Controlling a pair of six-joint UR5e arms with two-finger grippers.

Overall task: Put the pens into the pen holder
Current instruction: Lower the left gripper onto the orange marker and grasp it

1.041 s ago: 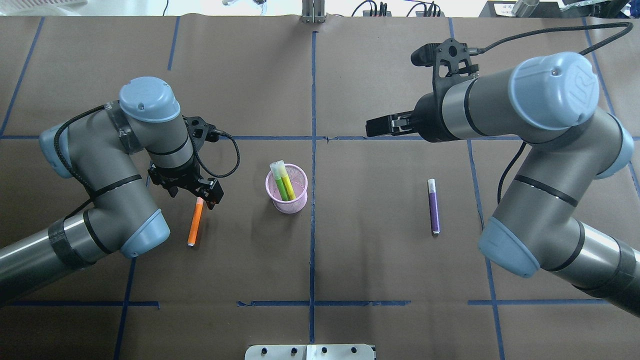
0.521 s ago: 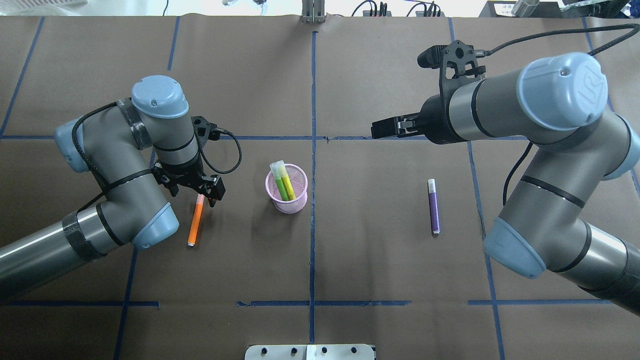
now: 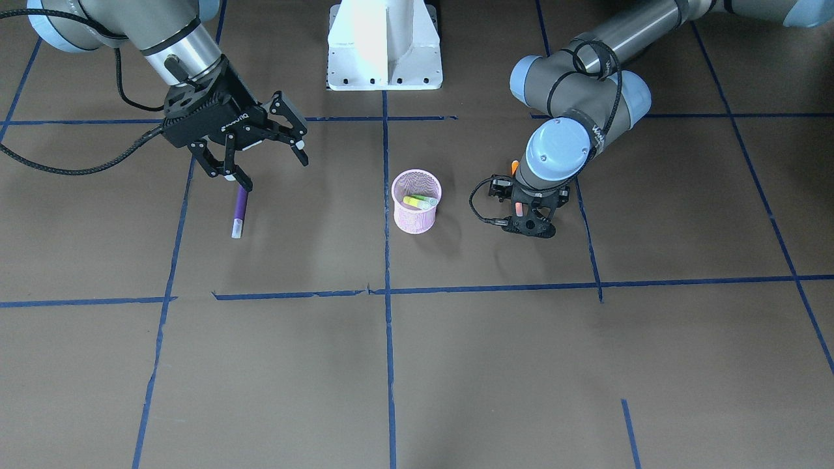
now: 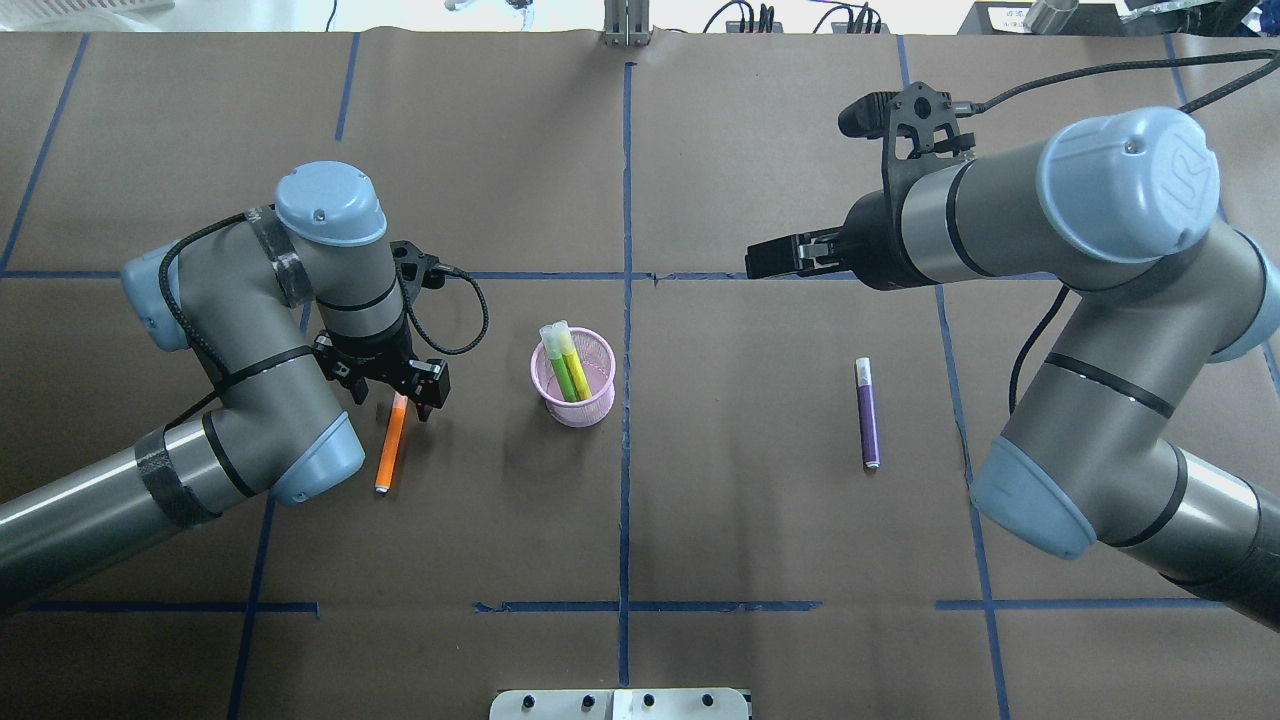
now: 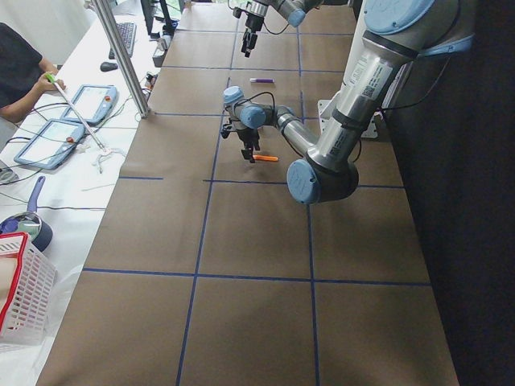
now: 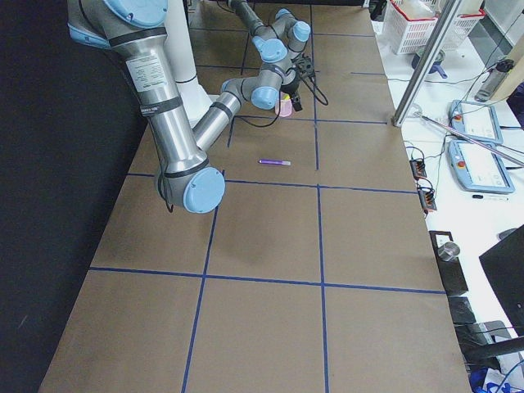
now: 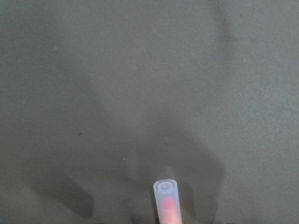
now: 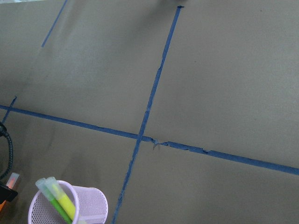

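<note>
The pink mesh pen holder [image 4: 598,398] [image 3: 417,218] stands near the table's middle, with a green pen [image 4: 560,368] and a yellow pen [image 4: 575,370] upright in it. An orange pen [image 4: 389,452] lies flat to its left. My left gripper [image 4: 400,392] is down over that pen's capped end, open, one finger on each side. The left wrist view shows the pale cap [image 7: 166,198] end-on. A purple pen [image 4: 867,415] [image 3: 239,212] lies flat to the right. My right gripper [image 3: 275,173] hangs open in the air, over the table just beyond the purple pen's far end.
Blue tape lines [image 4: 627,300] grid the brown table cover. A metal plate [image 4: 620,703] sits at the near edge, at the robot's base [image 3: 384,45]. Beside the table are teach pendants [image 6: 475,123], a red-rimmed basket [image 5: 20,281] and a seated person [image 5: 16,72].
My left gripper has settled lower around the orange pen's capped end. The right arm has drifted slightly right. All the pens lie where they were.
</note>
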